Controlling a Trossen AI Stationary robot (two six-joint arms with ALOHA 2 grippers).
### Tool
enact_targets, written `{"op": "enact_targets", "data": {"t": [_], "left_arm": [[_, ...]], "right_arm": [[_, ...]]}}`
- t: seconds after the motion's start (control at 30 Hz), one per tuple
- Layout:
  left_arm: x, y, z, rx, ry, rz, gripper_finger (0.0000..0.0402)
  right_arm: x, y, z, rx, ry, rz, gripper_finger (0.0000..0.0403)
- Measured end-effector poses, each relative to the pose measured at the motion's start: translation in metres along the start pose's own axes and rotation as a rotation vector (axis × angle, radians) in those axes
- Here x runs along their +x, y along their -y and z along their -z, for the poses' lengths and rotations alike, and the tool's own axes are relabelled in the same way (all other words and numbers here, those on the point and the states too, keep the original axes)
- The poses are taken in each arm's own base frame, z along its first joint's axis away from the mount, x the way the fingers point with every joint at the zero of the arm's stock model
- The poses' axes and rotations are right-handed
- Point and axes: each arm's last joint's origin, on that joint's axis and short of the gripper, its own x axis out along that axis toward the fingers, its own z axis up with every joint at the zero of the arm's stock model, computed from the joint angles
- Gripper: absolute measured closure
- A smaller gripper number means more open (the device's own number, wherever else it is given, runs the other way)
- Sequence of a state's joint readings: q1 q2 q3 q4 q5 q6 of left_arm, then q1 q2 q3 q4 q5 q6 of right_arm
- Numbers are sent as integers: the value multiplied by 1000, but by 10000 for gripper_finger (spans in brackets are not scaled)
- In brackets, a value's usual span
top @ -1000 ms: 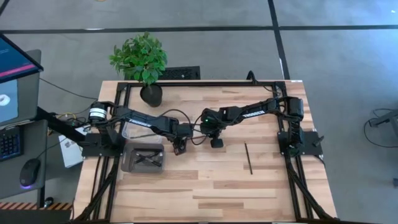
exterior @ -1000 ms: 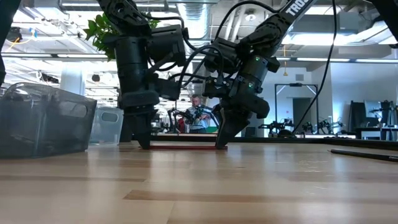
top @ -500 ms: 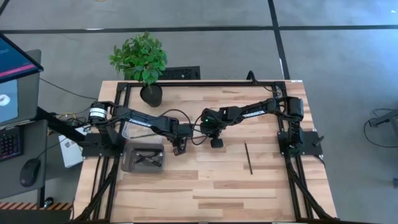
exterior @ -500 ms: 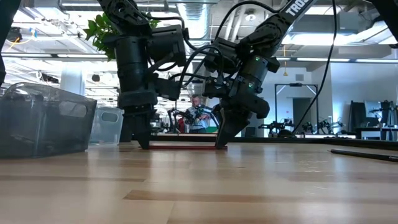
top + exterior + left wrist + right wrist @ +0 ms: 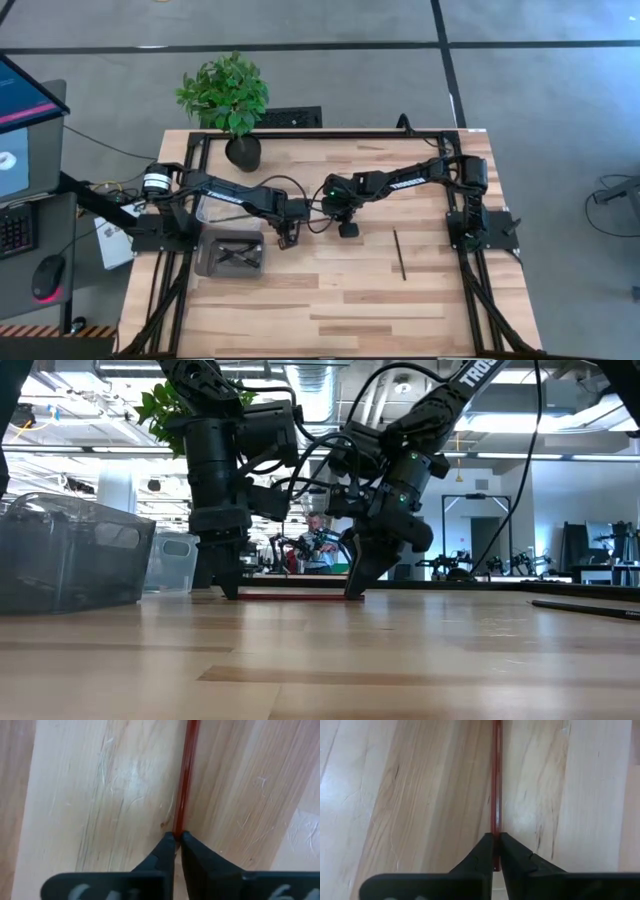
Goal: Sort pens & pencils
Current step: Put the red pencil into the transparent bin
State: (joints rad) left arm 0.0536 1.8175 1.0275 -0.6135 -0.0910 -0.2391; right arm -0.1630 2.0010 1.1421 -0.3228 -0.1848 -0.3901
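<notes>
A thin red pencil lies flat on the wooden table, running left to right between my two grippers. My left gripper stands at its left end, shut. At the pencil's right end my right gripper is shut on it. A black pen lies alone on the table to the right. Dark pens lie in a clear bin at the left. My left gripper has its two fingertips shut together just at the red pencil's left end. The fingers come from above, pointing down. The pencil lies flat on the table. My right gripper pinches the pencil near its right end between its two fingertips, one on each long side. The fingers come slanting down from above. A short stub of the pencil shows between the fingers, and the pencil rests on the table.
A second clear container stands behind the bin, and a potted plant stands at the far left corner. The bin rises left of the left arm in the low view. Bare wood lies toward the near edge.
My left gripper's fingers have drawn together at the pencil's left end. The pencil stays flat on the table, and neither arm has shifted otherwise.
</notes>
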Motion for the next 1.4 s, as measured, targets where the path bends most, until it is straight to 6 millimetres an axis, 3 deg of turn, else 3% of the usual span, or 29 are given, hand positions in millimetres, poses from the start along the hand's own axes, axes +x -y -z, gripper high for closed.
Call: {"op": "enact_targets", "data": {"t": [0.27, 1.13, 1.4], "left_arm": [[0, 0, 0, 0, -6, 18, 399], [-5, 2, -8, 27, 39, 9, 401], [-5, 1, -9, 32, 34, 0, 401]], "right_arm": [[-1, 5, 2, 10, 2, 5, 333], [-1, 5, 2, 10, 5, 10, 331], [-19, 0, -4, -56, 35, 40, 331]]}}
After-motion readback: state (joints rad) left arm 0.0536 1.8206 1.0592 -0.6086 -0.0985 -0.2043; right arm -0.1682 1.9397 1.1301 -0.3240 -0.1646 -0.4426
